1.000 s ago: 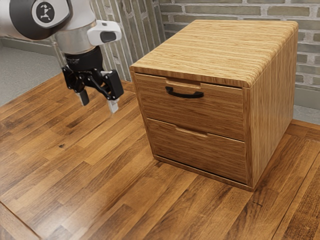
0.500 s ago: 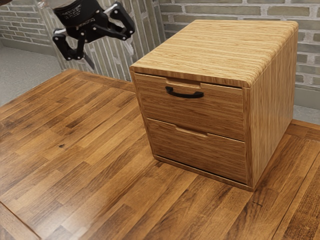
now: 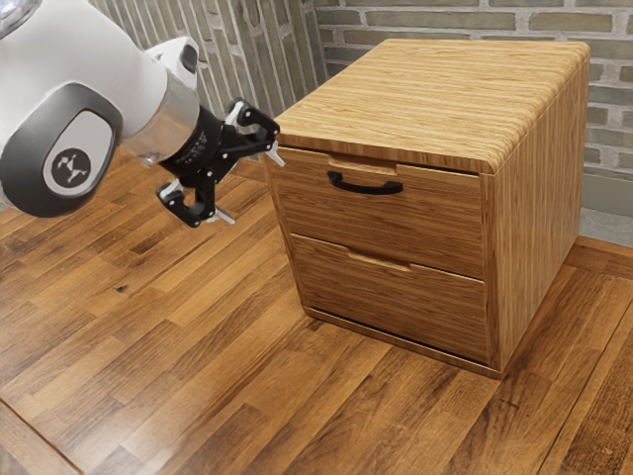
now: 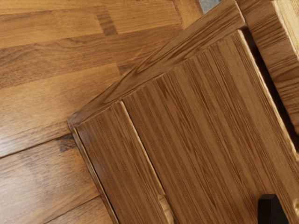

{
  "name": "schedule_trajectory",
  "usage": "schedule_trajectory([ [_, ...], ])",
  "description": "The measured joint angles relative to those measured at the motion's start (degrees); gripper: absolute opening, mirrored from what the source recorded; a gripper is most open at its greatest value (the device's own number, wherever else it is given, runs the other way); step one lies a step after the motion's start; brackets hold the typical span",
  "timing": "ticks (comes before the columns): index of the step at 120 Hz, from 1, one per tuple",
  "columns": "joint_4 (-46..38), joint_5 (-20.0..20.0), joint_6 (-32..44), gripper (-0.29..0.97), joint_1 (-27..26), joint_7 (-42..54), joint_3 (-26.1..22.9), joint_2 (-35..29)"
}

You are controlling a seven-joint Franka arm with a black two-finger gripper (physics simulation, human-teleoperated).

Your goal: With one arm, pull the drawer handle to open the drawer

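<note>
The jaws hung wide open beside the cabinet's (image 3: 435, 89) front corner, facing the top drawer (image 3: 425, 220). Its black handle (image 3: 364, 185) sat untouched, and the drawer was shut.

Clear path between claw (image 3: 250, 186) and handle (image 3: 365, 188), bare tabletop (image 3: 178, 336) before cabinet (image 3: 445, 89)

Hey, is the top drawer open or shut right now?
Shut. The top drawer sits flush in the cabinet, and the open jaws hang clear of its handle.
</note>
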Motion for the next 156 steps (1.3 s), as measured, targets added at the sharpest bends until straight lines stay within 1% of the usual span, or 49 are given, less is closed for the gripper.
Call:
schedule_trajectory([
  [13,-2.2,-0.9,6.4,0.68,0.0,-3.9,-0.9,0.5],
  [25,-3.1,-1.7,10.6,0.68,0.0,-7.2,-1.6,1.2],
  [40,-5.0,-3.0,13.8,0.68,0.0,-11.2,-2.1,0.5],
  [62,-7.4,-3.8,17.1,0.68,0.0,-15.6,-2.9,0.1],
  [91,-7.8,-4.2,19.7,0.68,0.0,-19.6,-3.2,0.2],
  [104,-8.7,-4.2,21.0,0.68,0.0,-21.0,-4.2,1.1],
  [156,-8.9,-4.2,23.7,0.68,-0.1,-24.5,-6.0,3.0],
])
